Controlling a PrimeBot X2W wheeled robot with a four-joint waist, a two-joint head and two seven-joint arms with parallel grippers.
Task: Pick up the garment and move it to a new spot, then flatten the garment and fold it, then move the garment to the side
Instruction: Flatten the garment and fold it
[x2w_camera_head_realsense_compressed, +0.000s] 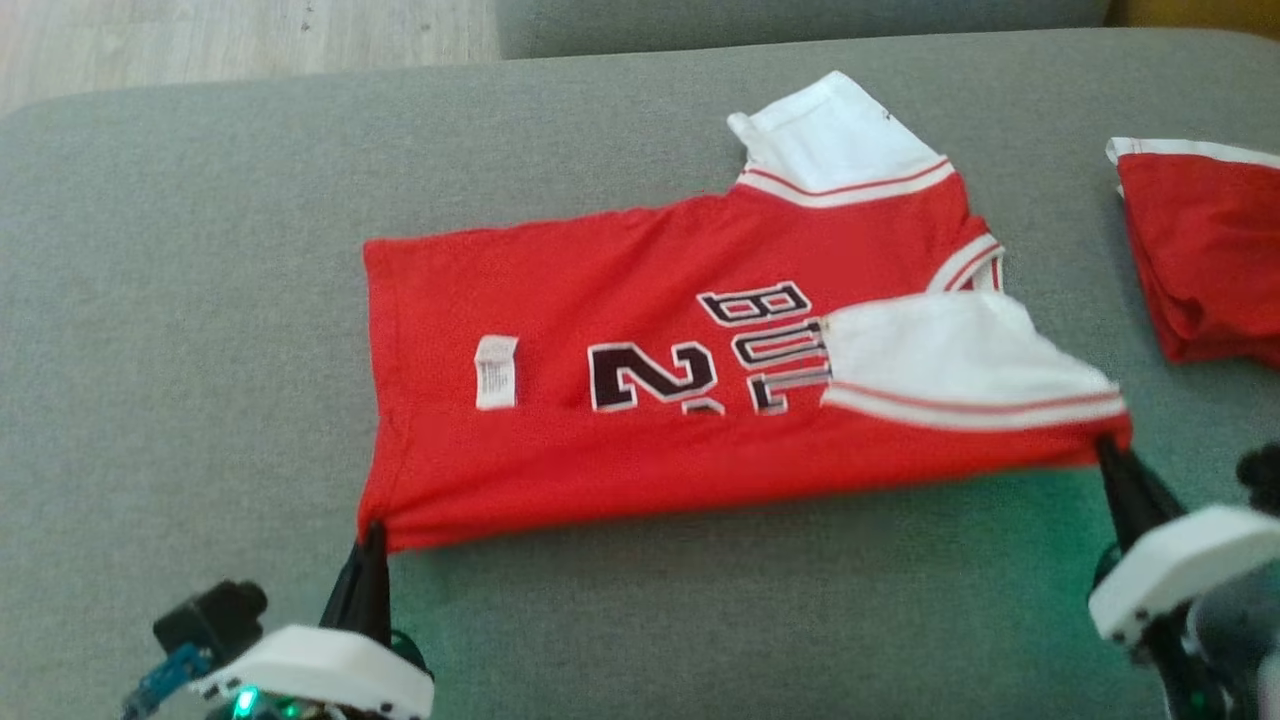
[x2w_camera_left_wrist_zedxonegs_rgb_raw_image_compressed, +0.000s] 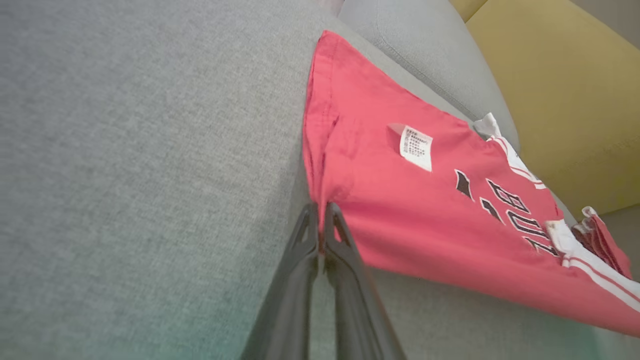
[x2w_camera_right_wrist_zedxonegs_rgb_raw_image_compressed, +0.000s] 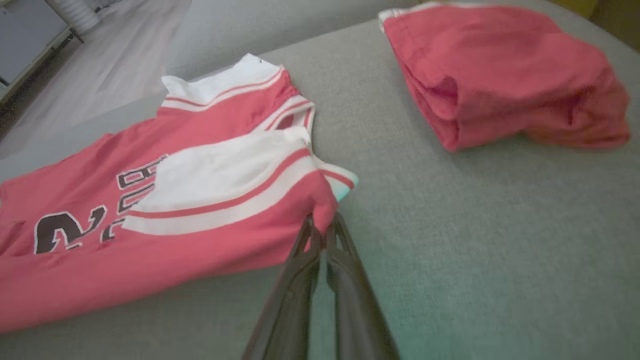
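The red jersey (x2w_camera_head_realsense_compressed: 640, 400) lies across the middle of the grey sofa cushion (x2w_camera_head_realsense_compressed: 200, 300), its near edge stretched between the left gripper (x2w_camera_head_realsense_compressed: 372, 533), pinched tight on the hem corner, and the right gripper (x2w_camera_head_realsense_compressed: 1104, 448), pinched tight on the sleeve corner.

A broad grey woven-fabric seat cushion (x2w_camera_head_realsense_compressed: 200, 300) spread across the foreground. Another grey cushion (x2w_camera_head_realsense_compressed: 800, 15) butted against its far edge, and a mustard-yellow upholstered piece (x2w_camera_left_wrist_zedxonegs_rgb_raw_image_compressed: 550, 100) stood next to that one. Pale wood-plank floor (x2w_camera_head_realsense_compressed: 230, 35) lay past the far left corner, and a faint green glow (x2w_camera_head_realsense_compressed: 1000, 520) tinted the fabric along the near edge.
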